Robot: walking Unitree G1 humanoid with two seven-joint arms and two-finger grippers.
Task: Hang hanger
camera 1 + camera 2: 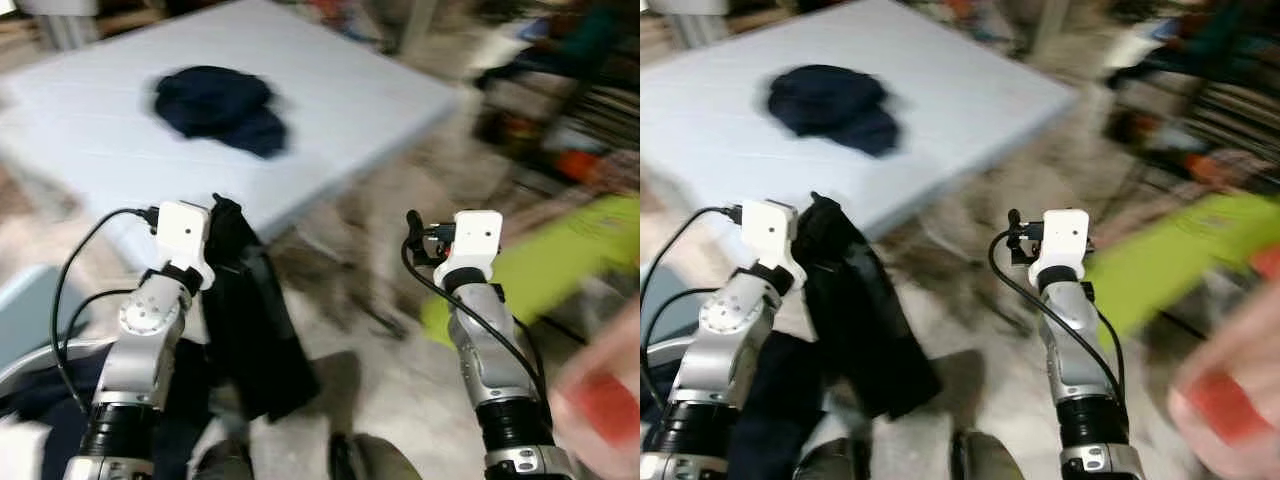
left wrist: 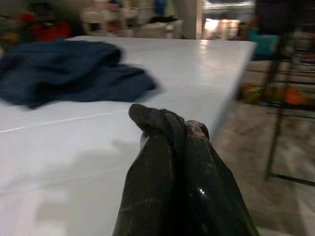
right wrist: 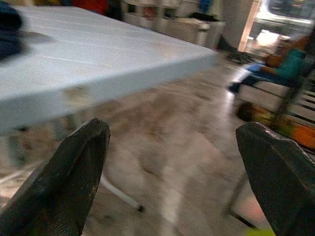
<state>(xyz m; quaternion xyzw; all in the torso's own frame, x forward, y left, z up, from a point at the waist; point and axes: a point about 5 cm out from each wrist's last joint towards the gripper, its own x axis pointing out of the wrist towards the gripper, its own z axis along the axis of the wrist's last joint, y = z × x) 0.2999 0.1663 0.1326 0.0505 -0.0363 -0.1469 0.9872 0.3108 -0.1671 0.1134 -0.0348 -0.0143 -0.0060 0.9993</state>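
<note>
Left pincer [image 2: 170, 129]: clenched on a bunch of black cloth [image 1: 250, 330], which hangs limp beside our left arm toward the floor [image 1: 400, 380].
Hanger: we cannot make one out; it may be under the black cloth, hidden or lost in blur.
Right pincer [image 3: 172, 172]: released, fingers [image 3: 74, 172] spread wide, nothing between them, held out over the floor.
Handling: we judge the cloth soft, light and floppy; it will sag and swing, so grip stays at the bunched top.
Tabletop [image 1: 340, 90]: white, ahead of us, a dark blue garment [image 1: 220, 108] heaped on it.
Head views: show the cloth's full drop.
Left wrist view: shows the knot of cloth in the fingertips, tabletop edge close behind.
Right wrist view: shows under the tabletop edge.
</note>
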